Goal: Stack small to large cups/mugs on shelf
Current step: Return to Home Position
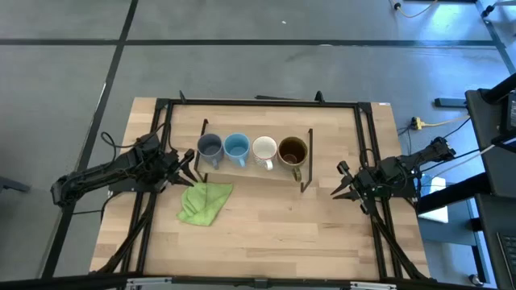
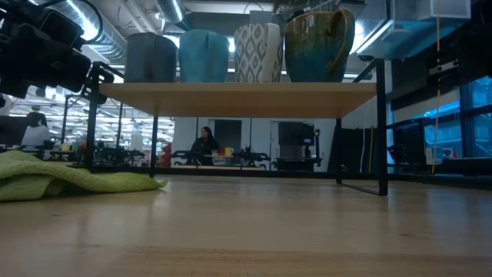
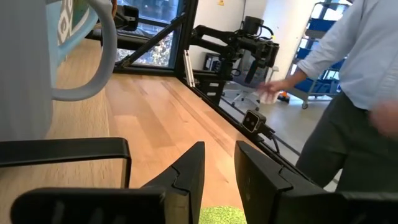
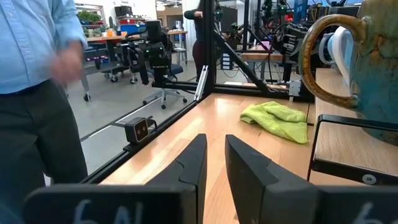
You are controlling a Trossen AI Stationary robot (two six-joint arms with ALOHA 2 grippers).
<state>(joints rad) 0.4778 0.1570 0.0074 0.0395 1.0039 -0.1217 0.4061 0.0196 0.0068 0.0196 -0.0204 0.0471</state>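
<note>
Four mugs stand upright in one row on the shelf [image 1: 251, 174], none on the table [image 1: 282, 234]. From the left gripper [image 1: 187, 171] outward the order runs grey-blue mug [image 1: 210, 147], light blue mug [image 1: 236, 147], white mug [image 1: 264, 149], brown mug [image 1: 293, 151]. The brown mug, plainly the largest, stands last in that row and closest to the right gripper [image 1: 343, 184]. The first three look close in size, so their exact ranking cannot be confirmed.

Left gripper: raised beside the shelf's end, the grey-blue mug near its tips and just off to one side. Its fingers [image 3: 186, 171] stand a narrow gap apart, with nothing between them. The green cloth [image 1: 203, 201] lies crumpled below this gripper, on the table and off the shelf.

Right gripper: off the other end of the shelf, apart from the brown mug, whose handle points to the table's front. Fingers likewise narrowly parted and empty.

A person [image 3: 354, 93] stands beyond the table edge, clear of both arms.

Assessment: the stacking itself appears complete. All four mugs are placed and neither gripper touches any of them. What is left, by my judgement, is only for the arms to pull back to rest.
</note>
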